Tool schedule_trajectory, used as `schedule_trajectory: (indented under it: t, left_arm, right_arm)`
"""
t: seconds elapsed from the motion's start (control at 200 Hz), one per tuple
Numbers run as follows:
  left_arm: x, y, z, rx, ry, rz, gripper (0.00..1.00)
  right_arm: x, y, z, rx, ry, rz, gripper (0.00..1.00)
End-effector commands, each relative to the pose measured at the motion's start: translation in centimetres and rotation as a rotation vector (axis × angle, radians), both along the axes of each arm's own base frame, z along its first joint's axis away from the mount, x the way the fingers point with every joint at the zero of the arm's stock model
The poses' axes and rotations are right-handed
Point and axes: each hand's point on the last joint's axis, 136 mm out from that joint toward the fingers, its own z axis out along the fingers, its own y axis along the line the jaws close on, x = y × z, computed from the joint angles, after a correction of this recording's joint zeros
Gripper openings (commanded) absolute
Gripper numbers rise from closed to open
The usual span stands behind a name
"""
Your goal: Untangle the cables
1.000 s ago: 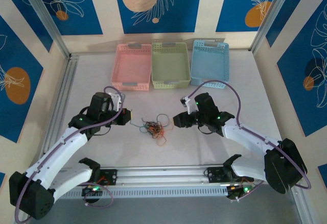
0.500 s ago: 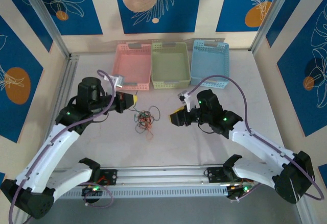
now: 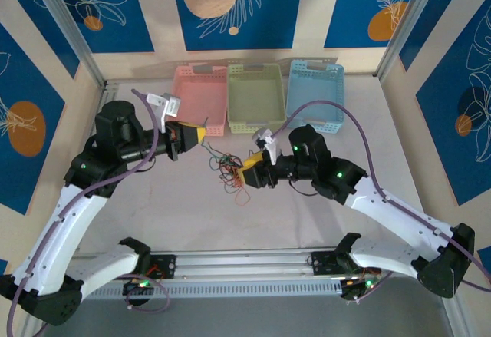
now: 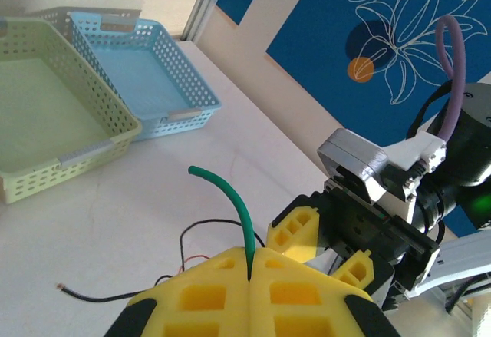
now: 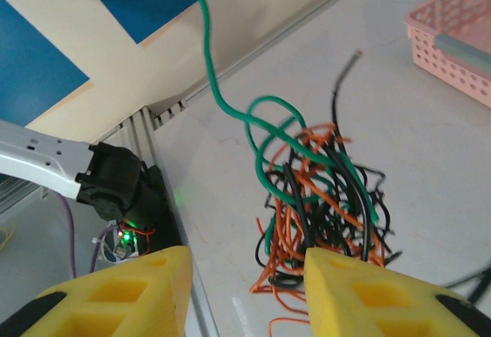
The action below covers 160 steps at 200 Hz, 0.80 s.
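1. Tangle of cables (image 3: 229, 170) in black, orange, red and green hangs above the white table (image 3: 307, 222), midway between your two arms.
2. Your left pincer (image 4: 252, 264) is pressed together on a green cable (image 4: 234, 199). The cable's free end curls up from between the yellow fingertips.
3. From the right wrist, you see the green cable rise out of the heap and climb away from it.
4. Your right pincer (image 5: 245, 275) stands with its fingers apart, right at the edge of the heap.
5. Pink basket (image 3: 201, 99), green basket (image 3: 255, 95) and blue basket (image 3: 314, 91) sit side by side just beyond the cables.
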Motion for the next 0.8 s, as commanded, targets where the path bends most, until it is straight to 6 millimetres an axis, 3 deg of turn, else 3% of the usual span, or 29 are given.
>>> schedule_trajectory:
  t: [0.0,0.365,0.795]
  left_arm:
    - [-0.9,-0.4,2.2,-0.066,-0.013,-0.024,0.00]
    - [-1.9,-0.2,2.9,-0.117,0.014,-0.027,0.00]
    - [-1.4,-0.3,3.1,-0.127,0.050,-0.005,0.00]
  right_arm:
    - [-0.5,0.7,1.3,-0.003,-0.026,0.036,0.43]
    - [0.7,2.5,0.7,-0.062,-0.017,0.019,0.41]
    - [2.3,3.5,-0.8,-0.123,-0.025,-0.003,0.33]
